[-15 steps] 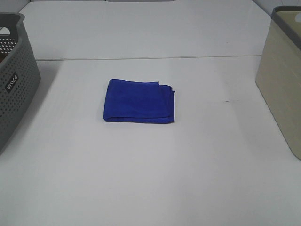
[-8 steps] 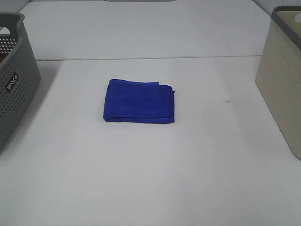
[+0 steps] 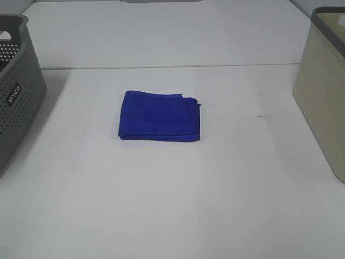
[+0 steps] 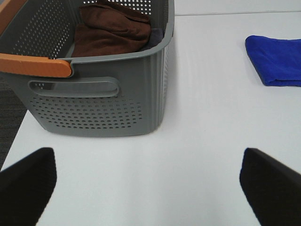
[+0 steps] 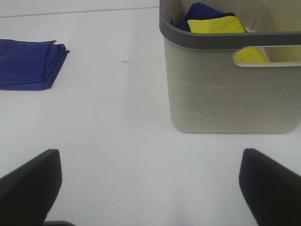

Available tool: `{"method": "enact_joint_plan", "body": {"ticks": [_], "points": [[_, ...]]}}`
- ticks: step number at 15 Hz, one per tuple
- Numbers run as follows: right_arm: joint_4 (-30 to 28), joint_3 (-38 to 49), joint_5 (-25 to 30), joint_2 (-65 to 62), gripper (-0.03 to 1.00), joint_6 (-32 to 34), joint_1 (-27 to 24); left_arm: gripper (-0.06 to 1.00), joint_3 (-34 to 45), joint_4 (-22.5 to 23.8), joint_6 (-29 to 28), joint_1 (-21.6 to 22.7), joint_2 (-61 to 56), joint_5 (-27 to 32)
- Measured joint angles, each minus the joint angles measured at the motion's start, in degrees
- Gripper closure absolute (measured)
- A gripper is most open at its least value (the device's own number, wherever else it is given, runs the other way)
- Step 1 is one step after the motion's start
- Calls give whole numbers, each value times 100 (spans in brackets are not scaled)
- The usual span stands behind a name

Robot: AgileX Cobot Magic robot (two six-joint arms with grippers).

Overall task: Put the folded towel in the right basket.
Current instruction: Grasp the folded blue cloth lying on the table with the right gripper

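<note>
The folded towel (image 3: 159, 116) is deep blue and lies flat on the white table (image 3: 172, 205), a little toward nine o'clock from the table's middle as the high camera sees it. It is a neat rectangle. Its folded edge runs along the six o'clock side, and the loose layered edges show at the three o'clock side, where one corner sticks out slightly. Nothing touches it.

At three o'clock from the towel, between it and the right basket, there is a small dark mark (image 3: 262, 115) on the tabletop. The right basket (image 3: 323, 91) stands well apart from the towel at the three o'clock edge of the table. It is beige with a grey rim and a cut-out handle. The right wrist camera shows a yellow cloth (image 5: 221, 26) lying inside it, with a dark blue cloth (image 5: 197, 10) behind that.

At nine o'clock from the towel, also well apart, stands the left basket (image 3: 16, 91), grey with perforated walls. The left wrist camera shows an orange handle (image 4: 35, 65) on its rim and a brown cloth (image 4: 113, 30) bunched inside.

A seam (image 3: 172, 67) crosses the table at twelve o'clock from the towel.

The left gripper (image 4: 149, 188) hangs over bare table by the grey basket, its dark fingers (image 4: 26, 186) spread wide and gripping nothing. The right gripper (image 5: 150, 188) hangs over bare table by the beige basket, its fingers (image 5: 273, 186) just as wide and also gripping nothing. Each wrist camera catches the towel off at a distance from its gripper.
</note>
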Motion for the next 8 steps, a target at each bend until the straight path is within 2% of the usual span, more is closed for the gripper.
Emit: {"method": "enact_joint_plan", "body": {"ticks": [8], "points": [[0,0,0,0,0,0,0,-4,0,0,0,0,0,0]]}}
